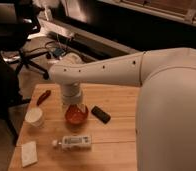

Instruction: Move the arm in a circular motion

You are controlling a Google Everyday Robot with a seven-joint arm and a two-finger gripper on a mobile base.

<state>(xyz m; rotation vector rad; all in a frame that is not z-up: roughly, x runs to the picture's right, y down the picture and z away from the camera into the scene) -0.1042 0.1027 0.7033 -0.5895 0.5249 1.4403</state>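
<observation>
Nearest, lower right: the thick elbow of the glossy white tube-segment robot arm (166, 100) fills that side. On the pale wooden plank surface (121, 145), front left, lies a flat white rectangular packet (29, 152). Just right of it, a white tube-shaped bottle (73, 142) lies on its side. Next row back: short round white cup (34, 117), orange-red bowl (77, 115), and a black rectangular block (101, 114) just right of the bowl. The arm reaches leftward over the surface, short wrist pointing down. The hand (74, 106) hangs directly above the bowl; it is partly open. Small red object (43, 96) near the far left edge. Beyond, a black office chair (26, 55) stands on the floor
</observation>
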